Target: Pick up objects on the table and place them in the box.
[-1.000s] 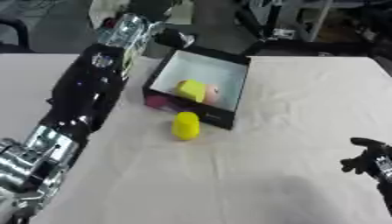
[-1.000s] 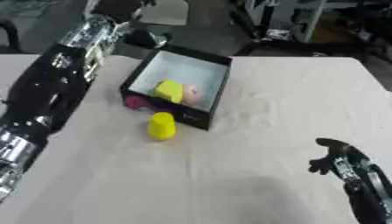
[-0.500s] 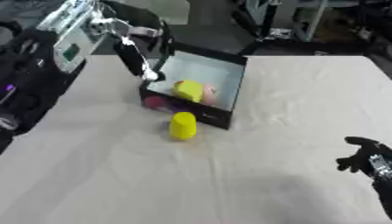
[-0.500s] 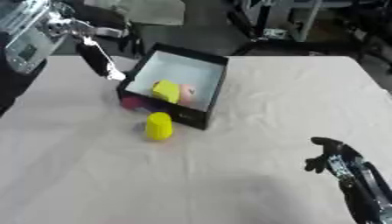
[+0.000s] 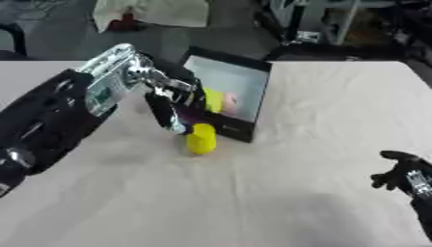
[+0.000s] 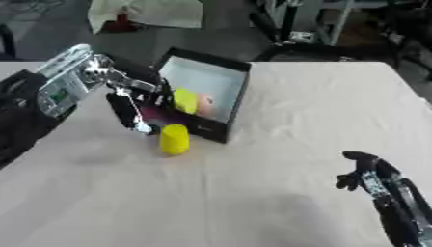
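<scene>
One yellow piece left outside the box.
Right hand [image 6: 364, 174] idles low right, fingers loosely curled, holding nothing. Yellow cylinder [image 5: 201, 138] on table against box [image 5: 251, 94] front; looks light, rigid, smooth: grasp across its sides. Left hand [image 5: 171, 110] fingers extended, just beside it.

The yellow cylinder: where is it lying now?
The yellow cylinder lies on the table, left of centre, just before the box, beside the left hand.
</scene>
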